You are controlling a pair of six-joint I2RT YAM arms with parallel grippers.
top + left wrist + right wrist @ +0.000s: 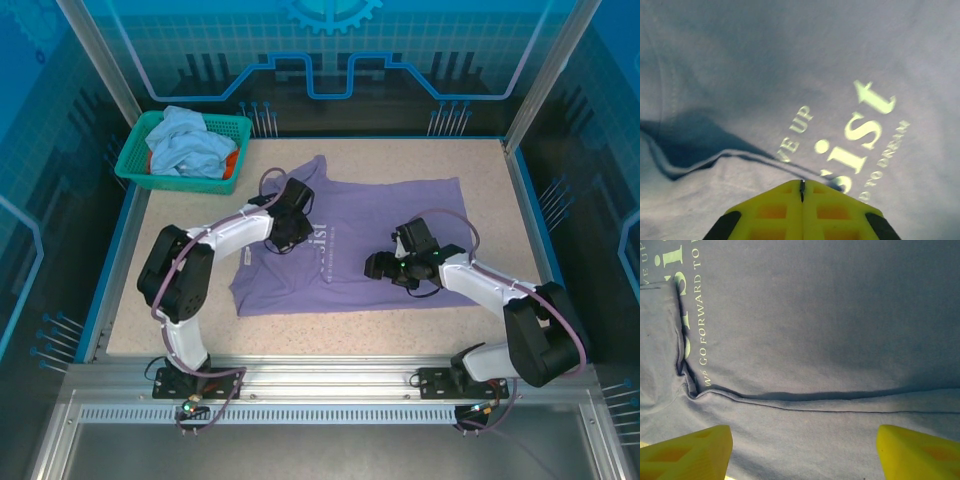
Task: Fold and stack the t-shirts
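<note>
The lavender t-shirt (370,240) lies spread on the middle of the worktop (480,170), partly folded, with a fold line crossing it. The left tool (801,184) hangs over the shirt at 9 o'clock from the white lettering (320,250), its fingers pressed together where a fold edge meets them. The right tool (805,440) hangs over the cloth at 3 o'clock from the lettering, fingers wide apart. At 10 o'clock, a teal basket (135,160) holds a light-blue t-shirt (185,145) and an orange t-shirt (232,162).
</note>
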